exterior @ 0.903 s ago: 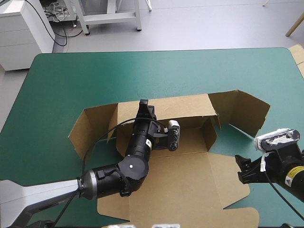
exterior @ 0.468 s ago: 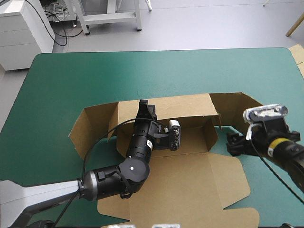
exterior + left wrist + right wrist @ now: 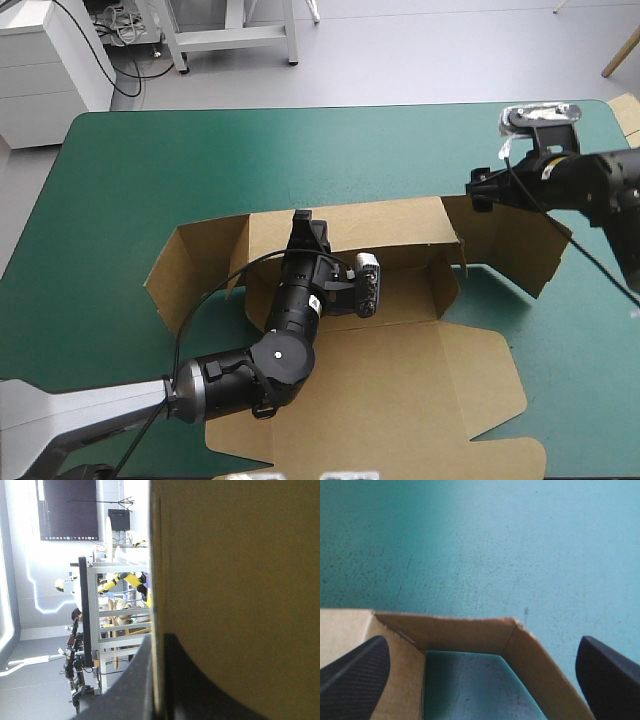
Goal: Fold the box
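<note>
Brown box sits mid-bench, toward the near edge, partly raised. Long axis runs left–right across the bench. Back wall stands upright along the far side of the tray floor. A wing panel angles up at each end. Broad lid panel lies flat and points toward the near edge.

At the back wall's top edge, left of its middle: left gripper, fingers all but together, clamped on the board with one finger on each face.

Over the right wing's far corner, next to the back wall's right end: right gripper, fingers wide apart, straddling the wing's bent top edge, nothing held. Contact with the board cannot be told. Teal-green cover shows inside and beyond the bend.
</note>
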Available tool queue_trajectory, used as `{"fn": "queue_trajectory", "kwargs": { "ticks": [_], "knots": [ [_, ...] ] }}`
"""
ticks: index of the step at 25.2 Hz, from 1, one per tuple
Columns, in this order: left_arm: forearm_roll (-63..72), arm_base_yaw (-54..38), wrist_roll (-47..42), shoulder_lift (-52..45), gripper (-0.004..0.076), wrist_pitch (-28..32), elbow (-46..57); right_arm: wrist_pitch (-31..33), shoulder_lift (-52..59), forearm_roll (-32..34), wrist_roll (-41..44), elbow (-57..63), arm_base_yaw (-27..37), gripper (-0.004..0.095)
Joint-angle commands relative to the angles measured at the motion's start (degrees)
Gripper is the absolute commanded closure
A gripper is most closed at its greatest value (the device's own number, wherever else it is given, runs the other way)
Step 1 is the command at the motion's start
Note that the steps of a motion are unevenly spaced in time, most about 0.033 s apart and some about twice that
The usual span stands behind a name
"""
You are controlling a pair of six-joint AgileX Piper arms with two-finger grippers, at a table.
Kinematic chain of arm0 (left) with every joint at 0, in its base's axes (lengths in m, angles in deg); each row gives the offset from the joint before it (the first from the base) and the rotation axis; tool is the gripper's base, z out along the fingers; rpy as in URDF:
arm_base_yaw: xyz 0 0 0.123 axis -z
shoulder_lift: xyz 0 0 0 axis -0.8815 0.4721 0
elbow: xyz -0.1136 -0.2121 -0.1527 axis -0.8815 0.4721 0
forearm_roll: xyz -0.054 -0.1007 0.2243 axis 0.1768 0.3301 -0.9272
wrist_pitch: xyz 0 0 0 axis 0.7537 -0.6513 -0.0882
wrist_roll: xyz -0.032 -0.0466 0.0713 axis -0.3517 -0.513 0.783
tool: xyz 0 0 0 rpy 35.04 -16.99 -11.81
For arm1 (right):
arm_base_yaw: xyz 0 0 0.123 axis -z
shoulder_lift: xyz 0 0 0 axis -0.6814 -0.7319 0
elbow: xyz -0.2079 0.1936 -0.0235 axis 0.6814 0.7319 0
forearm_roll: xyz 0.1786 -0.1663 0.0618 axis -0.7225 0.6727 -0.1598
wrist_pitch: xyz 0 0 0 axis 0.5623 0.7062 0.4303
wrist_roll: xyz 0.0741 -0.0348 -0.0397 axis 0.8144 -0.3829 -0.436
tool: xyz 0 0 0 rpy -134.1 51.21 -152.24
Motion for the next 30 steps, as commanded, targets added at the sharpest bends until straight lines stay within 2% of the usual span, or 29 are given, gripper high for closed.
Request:
{"fn": "queue_trajectory", "kwargs": {
  "ticks": [1,5,8,13,22,28,30],
  "knots": [
    [-3.93,0.53,-1.06,-2.6,0.0731,-2.01,-1.46,2.23,-5.54,-8.82,-6.36,-9.59,5.81,-0.0019],
    [-4.22,0.53,-1.06,-2.6,0.0731,-1.8,-1.46,10.0,-14.13,-8.72,-7.05,-19.08,8.7,-0.0018],
    [-4.82,0.53,-1.06,-2.6,0.0731,-1.75,-1.46,9.89,-18.07,-10.25,-6.94,-20.89,9.06,-0.0018],
    [-6.17,0.43,-1.06,-2.6,0.0731,-1.75,-1.46,10.0,-20.02,-11.36,-8.49,-17.27,9.06,-0.0018],
    [-6.75,0.43,-1.06,-2.6,0.0731,-1.86,-1.46,10.0,-13.68,-10.11,-10.72,-7.16,9.45,-0.0018],
    [-6.51,0.43,-2.33,-2.6,0.0731,-1.74,-1.46,9.67,-5.31,-12.28,-10.84,2.18,10.83,-0.0018],
    [-6.51,0.43,-3.17,-2.6,0.0731,-1.74,-1.46,6.65,-1.45,-14.74,-11.97,7.71,10.83,-0.0018]
  ]
}}
